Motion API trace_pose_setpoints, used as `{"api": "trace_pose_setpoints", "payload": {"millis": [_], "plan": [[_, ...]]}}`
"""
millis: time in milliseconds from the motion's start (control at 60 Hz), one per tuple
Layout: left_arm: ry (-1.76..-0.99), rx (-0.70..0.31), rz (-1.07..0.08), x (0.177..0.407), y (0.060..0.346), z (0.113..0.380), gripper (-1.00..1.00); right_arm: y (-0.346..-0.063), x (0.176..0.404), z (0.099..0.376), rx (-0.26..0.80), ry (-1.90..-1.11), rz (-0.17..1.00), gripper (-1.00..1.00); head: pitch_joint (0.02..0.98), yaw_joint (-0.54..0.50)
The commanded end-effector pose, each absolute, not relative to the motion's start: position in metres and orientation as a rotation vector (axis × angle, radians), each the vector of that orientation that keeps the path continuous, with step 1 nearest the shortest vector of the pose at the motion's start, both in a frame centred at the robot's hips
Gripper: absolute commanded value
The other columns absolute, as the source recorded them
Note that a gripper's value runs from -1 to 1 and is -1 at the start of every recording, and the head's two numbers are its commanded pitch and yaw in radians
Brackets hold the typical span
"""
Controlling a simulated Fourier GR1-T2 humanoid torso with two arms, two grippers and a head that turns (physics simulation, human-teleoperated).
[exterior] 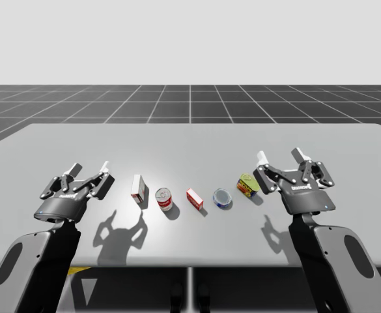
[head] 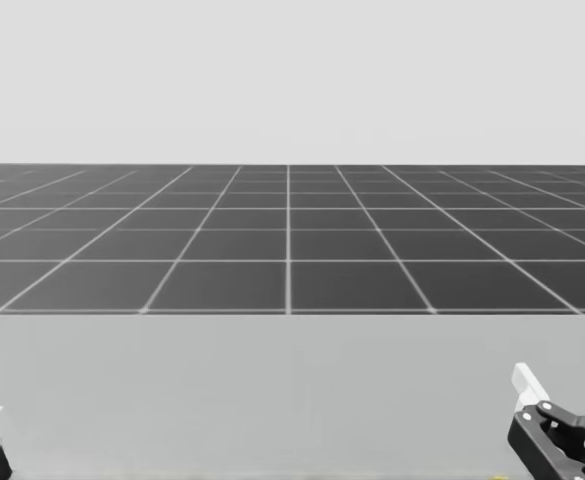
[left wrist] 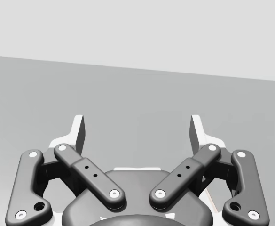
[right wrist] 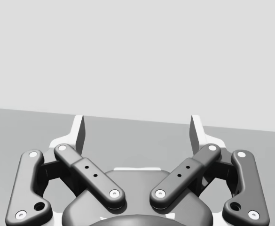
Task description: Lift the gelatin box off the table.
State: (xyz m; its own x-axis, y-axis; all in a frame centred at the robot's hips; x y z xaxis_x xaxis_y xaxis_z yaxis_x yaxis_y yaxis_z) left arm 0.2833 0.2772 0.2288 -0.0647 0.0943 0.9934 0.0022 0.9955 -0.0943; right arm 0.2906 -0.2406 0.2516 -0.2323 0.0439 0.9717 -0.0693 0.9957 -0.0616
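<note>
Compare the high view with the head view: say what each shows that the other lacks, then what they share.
High view: a row of five things on the table: a white-and-red box, a red-and-white can, a small red box, a blue can and a green can. It also shows the left gripper and right gripper whole, both open.
Head view: nothing of its own; it looks low across the table's far edge.
Shared: the table, the dark grid floor and fingertips of both grippers.

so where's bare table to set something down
Free: far half of the grey table, beyond the row. Crowded: from the white and red box to the green and yellow can, between my left gripper and right gripper.
</note>
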Motion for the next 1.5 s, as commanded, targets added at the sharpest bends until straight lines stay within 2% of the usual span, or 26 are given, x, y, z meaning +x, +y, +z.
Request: {"api": "trace_pose_setpoints", "payload": {"millis": [17, 467, 567, 783, 817, 833, 867, 1017, 1100, 1117, 1250, 1500], "plan": [[-1.632, -0.073, 0.071, 0.283, 0.277, 0.229, -1.00, -0.241, 0.291, 0.252, 0.014, -1.802, 0.108, -1.00, 0.421, -0.01], [-1.624, -0.062, 0.053, 0.284, 0.275, 0.228, -1.00, -0.238, 0.290, 0.252, 0.012, -1.798, 0.118, -1.00, 0.779, -0.01], [-1.625, -0.062, 0.050, 0.284, 0.275, 0.228, -1.00, -0.237, 0.290, 0.252, 0.013, -1.799, 0.121, -1.00, 0.817, -0.01], [-1.623, -0.065, 0.048, 0.284, 0.274, 0.228, -1.00, -0.234, 0.289, 0.254, 0.021, -1.802, 0.127, -1.00, 0.835, -0.02], [-1.624, -0.065, 0.048, 0.284, 0.273, 0.228, -1.00, -0.233, 0.287, 0.255, 0.044, -1.790, 0.129, -1.00, 0.834, -0.02], [-1.625, -0.065, 0.047, 0.284, 0.273, 0.228, -1.00, -0.231, 0.286, 0.257, 0.108, -1.772, 0.128, -1.00, 0.834, -0.02], [-1.627, -0.067, 0.049, 0.284, 0.274, 0.229, -1.00, -0.228, 0.283, 0.260, 0.173, -1.759, 0.128, -1.00, 0.833, -0.02], [-1.626, -0.069, 0.052, 0.283, 0.274, 0.228, -1.00, -0.212, 0.264, 0.270, 0.251, -1.714, 0.227, -1.00, 0.833, -0.02], [-1.626, -0.072, 0.051, 0.283, 0.273, 0.229, -1.00, -0.203, 0.250, 0.274, 0.330, -1.674, 0.280, -1.00, 0.832, -0.02], [-1.626, -0.073, 0.051, 0.283, 0.273, 0.229, -1.00, -0.199, 0.244, 0.274, 0.379, -1.651, 0.302, -1.00, 0.832, -0.02], [-1.629, -0.065, 0.040, 0.282, 0.272, 0.228, -1.00, -0.181, 0.222, 0.269, 0.536, -1.558, 0.383, -1.00, 0.832, -0.01], [-1.621, -0.067, 0.031, 0.283, 0.271, 0.226, -1.00, -0.154, 0.201, 0.239, 0.587, -1.448, 0.522, -1.00, 0.835, -0.02]]}}
